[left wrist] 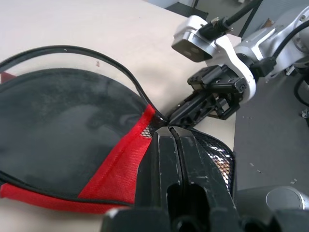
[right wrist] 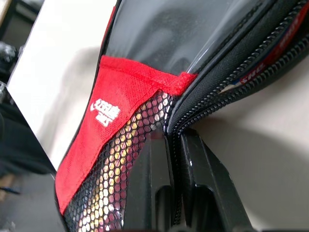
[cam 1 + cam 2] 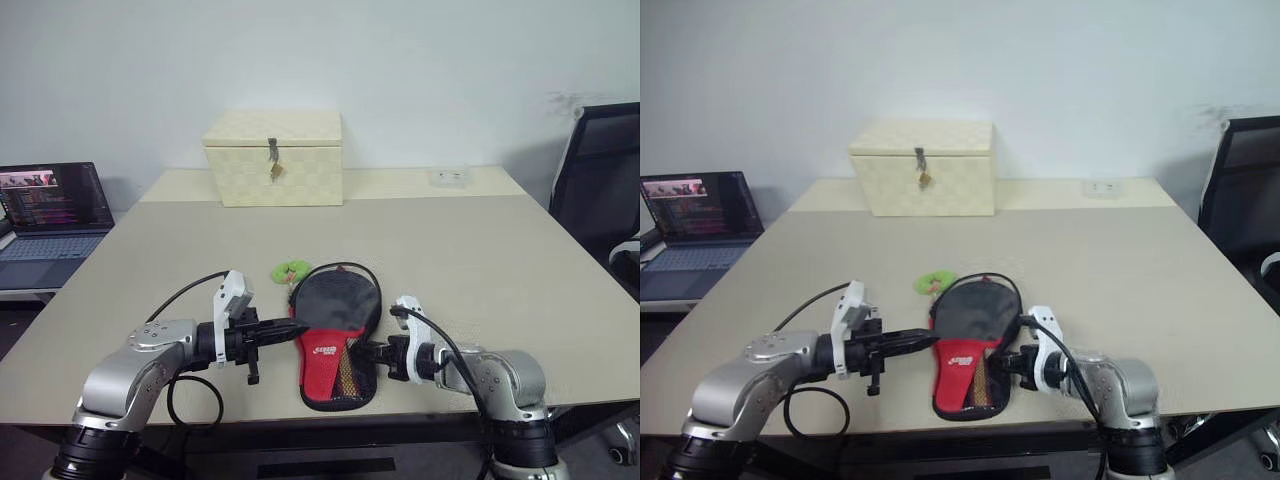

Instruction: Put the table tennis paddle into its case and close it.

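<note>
The case (image 3: 335, 305) lies flat near the table's front edge, black round part away from me, red mesh handle section (image 3: 322, 362) towards me, green tag (image 3: 291, 270) beside it. The table tennis paddle is inside: a red strip of its edge (image 2: 285, 43) shows through the zip gap, and something pale shows through the mesh (image 2: 113, 166). My left gripper (image 3: 298, 328) is shut, its tips on the case's left edge at the red part (image 1: 120, 164). From the case's right side, my right gripper (image 3: 362, 352) is shut on the zip (image 2: 175, 126).
A cream woven box (image 3: 275, 160) with a latch stands at the back of the table (image 3: 480, 260). A small clear item (image 3: 450, 177) lies at the back right. An open laptop (image 3: 50, 210) sits off to the left, a black chair (image 3: 605, 190) to the right.
</note>
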Available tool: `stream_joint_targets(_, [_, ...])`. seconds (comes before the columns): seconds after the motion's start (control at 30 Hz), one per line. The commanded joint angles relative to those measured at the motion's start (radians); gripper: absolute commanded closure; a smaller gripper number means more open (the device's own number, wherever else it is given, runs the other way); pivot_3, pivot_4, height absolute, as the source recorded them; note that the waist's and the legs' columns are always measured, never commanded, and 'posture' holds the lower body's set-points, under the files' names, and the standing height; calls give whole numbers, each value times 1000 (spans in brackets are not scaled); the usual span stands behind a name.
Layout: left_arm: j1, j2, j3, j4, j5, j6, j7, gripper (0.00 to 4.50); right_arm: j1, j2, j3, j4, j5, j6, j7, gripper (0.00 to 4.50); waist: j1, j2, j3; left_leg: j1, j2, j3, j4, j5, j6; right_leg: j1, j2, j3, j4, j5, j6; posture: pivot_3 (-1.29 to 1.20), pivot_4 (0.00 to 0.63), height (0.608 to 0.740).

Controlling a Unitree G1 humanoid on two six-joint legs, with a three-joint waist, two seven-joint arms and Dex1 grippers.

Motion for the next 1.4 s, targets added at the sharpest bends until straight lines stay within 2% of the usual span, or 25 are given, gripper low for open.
stream_joint_targets(0.03, [-13, 16, 0, -22, -13, -8, -15, 4500, 23, 29, -15, -70, 41, 58, -28, 4450, 1, 0, 0, 0, 0, 0, 0, 0, 0, 0, 0, 0, 0, 0, 0, 0, 150, 740])
stream_joint_targets(0.6, [-5, 26, 3, -28, -13, 0, -14, 4500, 58, 65, -31, -131, 68, 108, -80, 4450, 8, 0, 0, -1, 0, -1, -1, 0, 0, 0, 0, 0, -3, 0, 0, 0, 150, 740])
stream_joint_targets(0.7, [-3, 23, 5, -28, -11, -1, -6, 4500, 55, 49, -29, -139, 60, 97, -87, 3730, 8, 0, 0, -1, 0, -1, -1, 0, 0, 0, 0, -1, -3, 0, 1, 0, 150, 740])
stream_joint_targets(0.8, [0, 19, 8, -31, -11, -1, 4, 4500, 48, -26, 13, -177, 55, 74, -70, 2776, 9, 0, 0, -1, 0, 0, -1, 0, 0, 0, 0, -1, -3, -1, 1, 0, 150, 740])
stream_joint_targets(0.97, [1, 7, 22, -23, -14, -4, 39, 4500, 38, -310, 174, -335, 76, -13, 70, 1113, 14, 1, 0, -3, -1, -1, -1, 0, 0, 0, 0, -1, -4, -3, 5, 0, 150, 740])
stream_joint_targets(1.07, [-17, -8, 37, 9, -5, -19, 78, 4500, 1, -415, 174, -348, 98, -101, 163, 110, 16, 0, 0, -4, -1, -2, 0, 0, 0, 0, 0, -1, -4, -3, 5, 0, 150, 740])
stream_joint_targets(1.17, [-83, -36, 45, 109, 62, -69, 171, 4500, -75, -386, 137, -246, 95, -185, 175, 43, 14, 0, 0, -3, 0, -2, 1, 0, 0, 0, 1, -1, -4, -3, 5, 0, 150, 740])
stream_joint_targets(1.2, [-107, -43, 45, 145, 81, -82, 197, 4326, -92, -376, 148, -217, 85, -208, 175, 8, 15, 0, 1, -3, 0, -2, 1, 0, 0, 0, 1, -2, -3, -3, 5, 0, 150, 740])
stream_joint_targets(1.3, [-182, -59, 39, 253, 130, -120, 249, 3576, -145, -317, 192, -128, 50, -276, 149, 0, 16, 0, 0, -3, 0, -2, 2, 0, 0, 0, 2, -2, -4, -3, 5, 0, 150, 740])
stream_joint_targets(1.4, [-252, -73, 24, 362, 191, -163, 298, 2560, -169, -272, 219, -84, 34, -313, 136, 0, 19, 0, 0, -5, -1, -3, 2, 0, 0, -1, 2, -2, -3, -1, 3, 0, 150, 740])
